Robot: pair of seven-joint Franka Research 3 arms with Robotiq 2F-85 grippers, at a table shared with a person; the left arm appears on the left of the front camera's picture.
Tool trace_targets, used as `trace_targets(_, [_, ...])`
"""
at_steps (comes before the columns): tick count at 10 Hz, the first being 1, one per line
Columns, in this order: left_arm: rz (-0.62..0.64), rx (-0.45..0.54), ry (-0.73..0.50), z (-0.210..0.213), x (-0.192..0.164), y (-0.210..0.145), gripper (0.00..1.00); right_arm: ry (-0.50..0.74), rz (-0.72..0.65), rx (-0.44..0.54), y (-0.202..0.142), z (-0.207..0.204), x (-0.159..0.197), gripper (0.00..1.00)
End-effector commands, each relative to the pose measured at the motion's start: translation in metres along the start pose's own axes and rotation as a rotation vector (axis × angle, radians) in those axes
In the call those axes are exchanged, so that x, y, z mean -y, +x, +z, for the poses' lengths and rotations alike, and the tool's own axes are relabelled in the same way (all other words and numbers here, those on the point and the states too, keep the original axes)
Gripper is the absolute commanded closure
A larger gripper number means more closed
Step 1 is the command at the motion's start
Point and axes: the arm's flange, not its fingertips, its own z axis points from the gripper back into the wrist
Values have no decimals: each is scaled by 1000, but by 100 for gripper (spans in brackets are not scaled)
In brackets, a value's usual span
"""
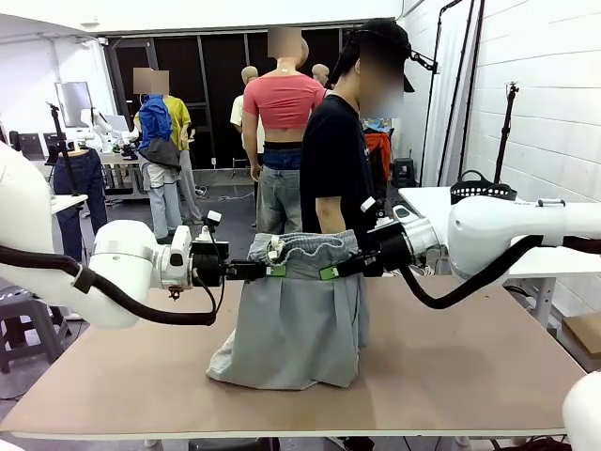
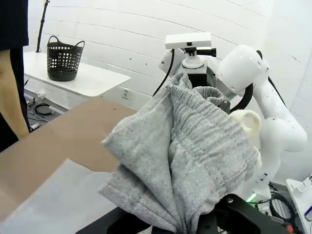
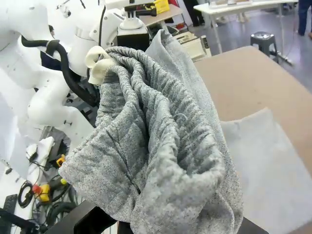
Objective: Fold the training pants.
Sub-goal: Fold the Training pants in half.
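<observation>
1 pair of training pants [image 1: 296, 319], light grey, held up by the waistband above the middle of the table [image 1: 470, 366]; the lower part drapes down and rests in a heap on the tabletop, well inside every edge. Waistband [image 1: 305, 246] gathered and bunched between 2 grippers.

Left gripper [image 1: 274, 271]: fingers pressed together, pinching the waistband's left end. Right gripper [image 1: 329, 272]: likewise pinching the right end. The 2 grippers are level with each other and close together, so the band sags in folds.

Bare tabletop lies open to both sides of the cloth and in front of it.

1 person [image 1: 336, 160] stands at the far edge, just behind the pants.

1 black basket [image 2: 64, 59] sits on a white side table [image 2: 92, 80], well apart.
</observation>
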Motion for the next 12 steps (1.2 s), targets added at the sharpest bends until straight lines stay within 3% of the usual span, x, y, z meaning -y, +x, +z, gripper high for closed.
trace_targets(1, [-41,106,82,52,8,28,100,-11,7,2,3,3,4,100])
trace_targets(2, [0,0,0,0,0,0,100,-11,7,2,3,3,4,100])
trace_targets(6, [-2,-6,-5,-2,6,-3,100,11,5,13,5,-3,-1,100])
trace_targets(9, [123,2,58,26,28,-16,100,57,-114,-55,-21,-25,0,100])
trace_targets(12, [285,38,65,45,27,-41,100,67,-225,-58,-54,-36,0,100])
